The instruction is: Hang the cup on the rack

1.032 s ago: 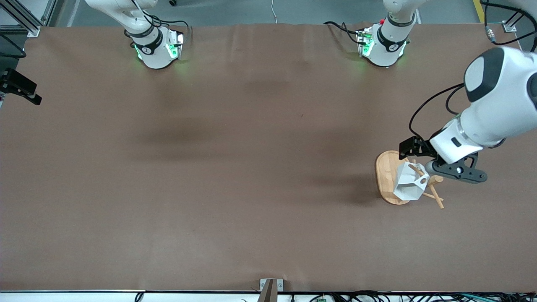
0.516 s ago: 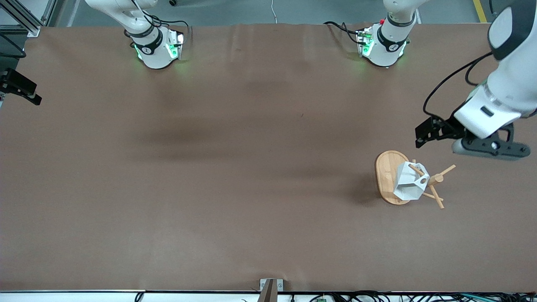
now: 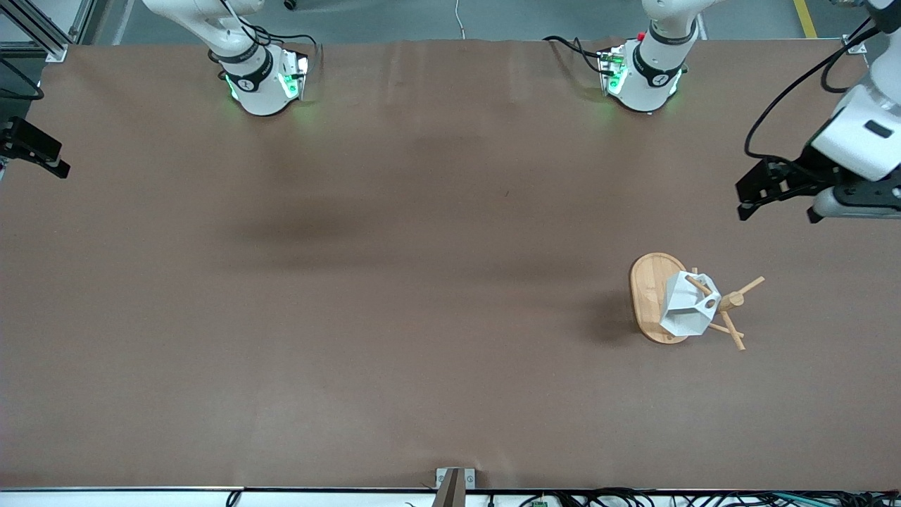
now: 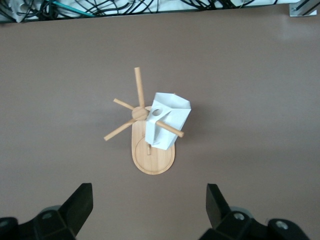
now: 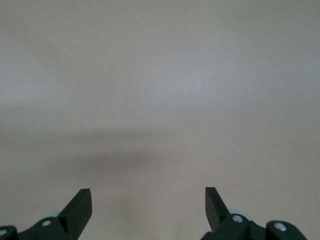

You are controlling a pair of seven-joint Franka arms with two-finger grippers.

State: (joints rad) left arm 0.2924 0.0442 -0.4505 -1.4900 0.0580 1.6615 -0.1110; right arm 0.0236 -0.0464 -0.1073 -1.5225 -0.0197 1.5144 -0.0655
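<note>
Looking at the front view, I see the left gripper [image 3: 848, 201] partly cut off at the frame edge, up in the air over the brown table [image 3: 422, 282] at the left arm's end. Its black fingers [image 4: 80, 202] are spread wide with nothing between them in the left wrist view. The right gripper [image 5: 148, 210] is partly cut off at the left edge of the front view; it shows in its own wrist view too, fingers apart, empty, over bare table, waiting. Table surface is a matte brown sheet with faint creases; grey floor and cables along the edges. The small white faceted cup [image 3: 686, 304] with angular sides hangs on a peg of the light bamboo mug rack [image 3: 647, 282], peg through the round hole in its handle. Rack has an oval flat base, central post, thin angled pegs. Cup hides part of the base.
</note>
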